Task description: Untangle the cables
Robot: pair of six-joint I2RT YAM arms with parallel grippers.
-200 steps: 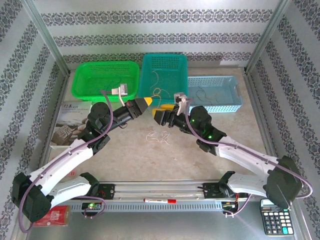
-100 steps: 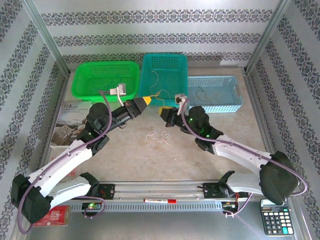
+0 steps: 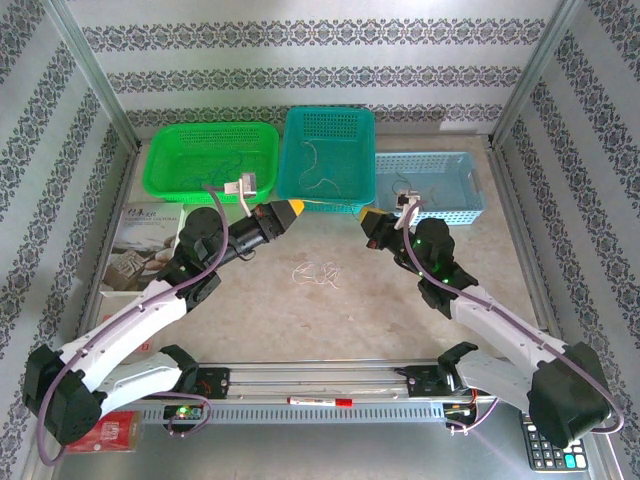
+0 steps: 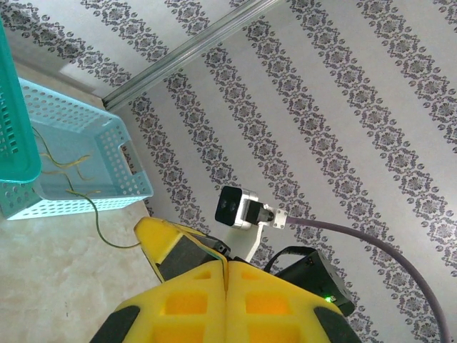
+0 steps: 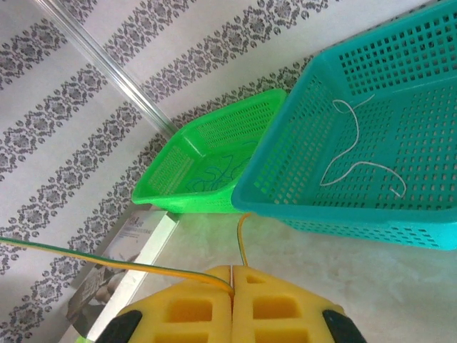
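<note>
At table centre: the cables [image 3: 318, 271] lie as a small whitish, curly tangle on the bare table [image 3: 300, 325]. They are nearer the arm bases than both sets of jaws, roughly between them, and touched by neither.
Left jaws: pressed together, the yellow pads meeting at a seam. They are raised in front of the corner where the green basket [image 3: 212, 127] meets the teal basket [image 3: 330, 112], and they point right.
Right jaws: closed flat as well, in front of the corner where the teal basket meets the light blue basket [image 3: 430, 156], pointing left towards the left jaws.
Yellow cable [image 5: 143, 268]: a thin strand pinched in the seam of the right jaws, leaving to the left in a nearly straight line. From above it runs along the teal basket's front wall from one set of jaws to the other, well above the tangle.
Left end: a fine strand shows at the seam of the left jaws, so it seems gripped there too, though it is too thin to be sure.
Loose tail: a yellowish length curves away from the right jaws towards the baskets.
Basket contents: a blue wire [image 5: 221, 170] in the green one, a whitish wire [image 5: 353, 139] in the teal one, and dark strands [image 4: 68, 161] in the light blue one.
</note>
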